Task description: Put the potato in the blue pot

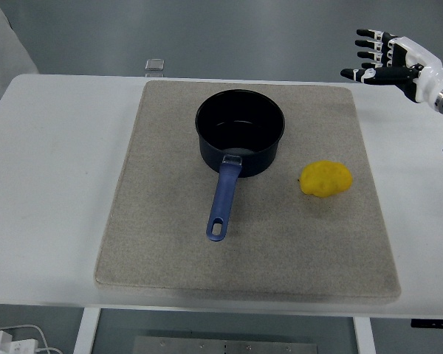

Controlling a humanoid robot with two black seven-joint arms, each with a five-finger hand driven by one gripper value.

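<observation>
A yellow potato [325,178] lies on the right part of the beige mat [170,258]. The dark blue pot [241,132] stands upright at the mat's back centre, empty, its blue handle [223,200] pointing toward the near edge. My right hand [380,57] hovers high at the upper right, above the table's far right corner, with its fingers spread and holding nothing. It is well behind and to the right of the potato. My left hand is out of the picture.
A small clear object [155,66] sits at the table's far edge behind the mat. A person's white sleeve [4,44] shows at the top left. Cables [11,341] lie below the table at the bottom left.
</observation>
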